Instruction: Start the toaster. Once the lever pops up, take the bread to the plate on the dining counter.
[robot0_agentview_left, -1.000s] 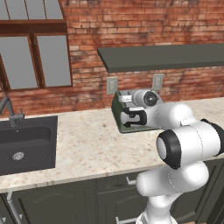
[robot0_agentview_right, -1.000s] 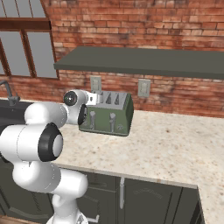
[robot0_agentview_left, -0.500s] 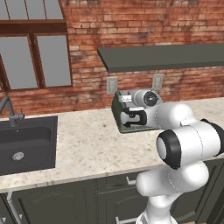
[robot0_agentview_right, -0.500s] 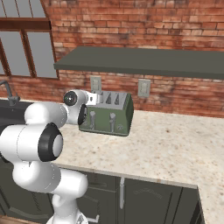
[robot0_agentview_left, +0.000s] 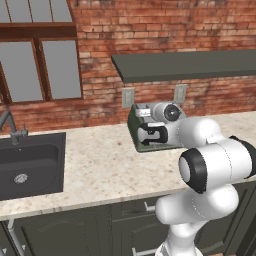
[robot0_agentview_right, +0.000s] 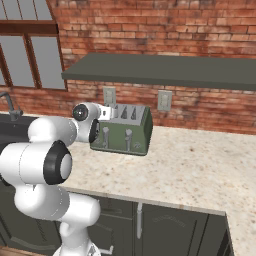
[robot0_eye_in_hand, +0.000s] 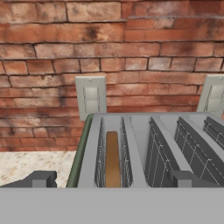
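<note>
The sage-green toaster (robot0_agentview_right: 125, 136) stands on the stone worktop by the brick wall, with silver levers (robot0_agentview_right: 128, 134) on its front. The brown bread (robot0_eye_in_hand: 112, 159) sits deep in the leftmost slot of the toaster (robot0_eye_in_hand: 144, 144). My gripper (robot0_eye_in_hand: 112, 179) hovers just in front of and above the toaster's left end, open, its two dark fingertips (robot0_eye_in_hand: 41, 178) wide apart with nothing between them. From the left base camera my hand (robot0_agentview_left: 152, 134) covers part of the toaster (robot0_agentview_left: 134, 124). The plate and the dining counter are out of view.
A dark sink (robot0_agentview_left: 30, 165) with a faucet (robot0_agentview_left: 10, 125) lies to the left in the worktop (robot0_agentview_left: 95, 165). A dark shelf (robot0_agentview_right: 165, 70) hangs above the toaster. Two wall outlets (robot0_eye_in_hand: 91, 98) sit behind it. The worktop stretches bare to the right (robot0_agentview_right: 200, 165).
</note>
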